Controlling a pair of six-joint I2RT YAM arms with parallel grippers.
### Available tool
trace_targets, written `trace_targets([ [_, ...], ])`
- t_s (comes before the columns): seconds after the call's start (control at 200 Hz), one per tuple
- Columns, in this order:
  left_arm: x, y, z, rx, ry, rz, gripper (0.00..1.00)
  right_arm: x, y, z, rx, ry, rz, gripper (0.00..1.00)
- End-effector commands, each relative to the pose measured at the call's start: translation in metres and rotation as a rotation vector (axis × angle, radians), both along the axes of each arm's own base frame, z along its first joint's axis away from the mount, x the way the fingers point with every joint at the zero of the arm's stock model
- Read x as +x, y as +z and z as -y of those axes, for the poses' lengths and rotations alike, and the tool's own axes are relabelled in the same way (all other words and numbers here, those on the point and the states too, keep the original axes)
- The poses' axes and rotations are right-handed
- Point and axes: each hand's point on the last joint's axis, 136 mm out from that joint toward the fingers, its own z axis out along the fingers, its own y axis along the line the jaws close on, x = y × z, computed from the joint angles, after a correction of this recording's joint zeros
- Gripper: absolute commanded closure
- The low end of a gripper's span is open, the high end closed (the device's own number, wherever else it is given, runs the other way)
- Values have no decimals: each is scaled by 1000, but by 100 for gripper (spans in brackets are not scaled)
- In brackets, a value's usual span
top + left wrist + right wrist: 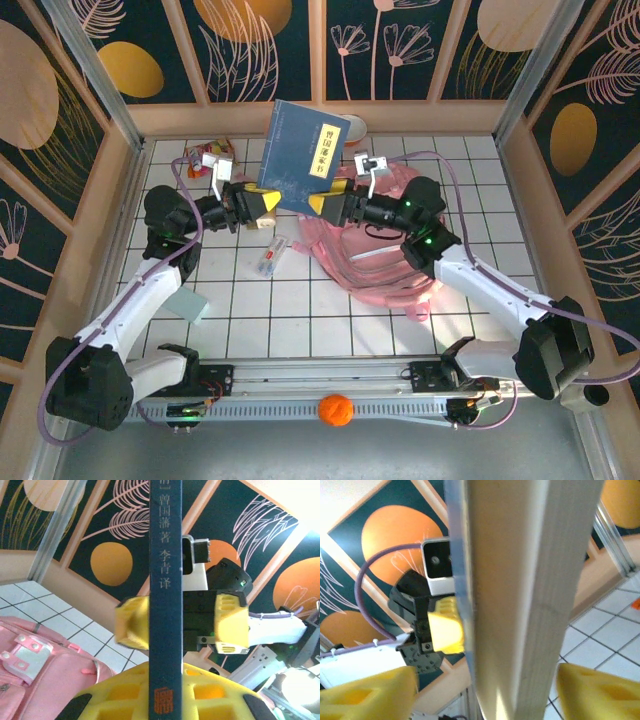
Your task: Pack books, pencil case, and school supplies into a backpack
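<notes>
A dark navy book (300,150) with a yellow label stands upright in the air above the table's middle. My left gripper (266,204) is shut on its lower left edge; in the left wrist view its yellow fingers (120,692) clamp the book's spine (166,605). My right gripper (324,205) is open astride the book's lower right edge, with gaps showing beside the page edge (535,600) between its fingers (367,695). The pink backpack (385,255) lies below and to the right. A slim clear-white oblong with red marks (270,258) lies on the tiles. The pencil case is out of view.
A red-orange snack packet (203,152) lies at the back left and a pink cup (356,128) behind the book. A pale blue flat block (188,303) rests near the left arm. An orange ball (336,410) sits on the front rail. Wooden walls enclose the tiled table (300,310).
</notes>
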Motion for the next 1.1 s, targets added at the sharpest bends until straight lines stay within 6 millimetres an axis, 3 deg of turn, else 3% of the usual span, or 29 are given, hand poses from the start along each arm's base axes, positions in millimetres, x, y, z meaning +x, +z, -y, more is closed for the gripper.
trace_targets([
  [0.0, 1, 14, 0, -11, 26, 94, 100, -13, 26, 11, 89, 23, 87, 44],
  [0.115, 0, 8, 2, 2, 10, 90, 97, -8, 31, 8, 82, 18, 89, 51],
  [0.305, -7, 2, 10, 28, -29, 92, 95, -1, 22, -1, 43, 35, 68, 63],
  [0.38, -6, 1, 10, 36, -14, 99, 94, 2, 15, 1, 15, 14, 63, 73],
  [0.435, -3, -2, 9, 46, 0, 96, 92, 7, 7, 6, -15, -18, 49, 88],
  [0.5, 1, -8, 9, 75, 21, 103, 78, 12, -4, 14, -54, -72, 34, 98],
  [0.601, 9, -18, 5, 178, 100, 174, 38, 21, -27, 29, -191, -202, 41, 100],
  [0.676, 13, -20, -1, 278, 170, 303, 28, 29, -53, 43, -377, -304, 60, 100],
  [0.861, 1, -41, -11, 497, 183, 631, 20, 24, -117, 73, -812, -340, 134, 100],
  [1.096, -7, -74, -7, 651, 85, 775, 16, -8, -151, 70, -1093, -158, 411, 100],
])
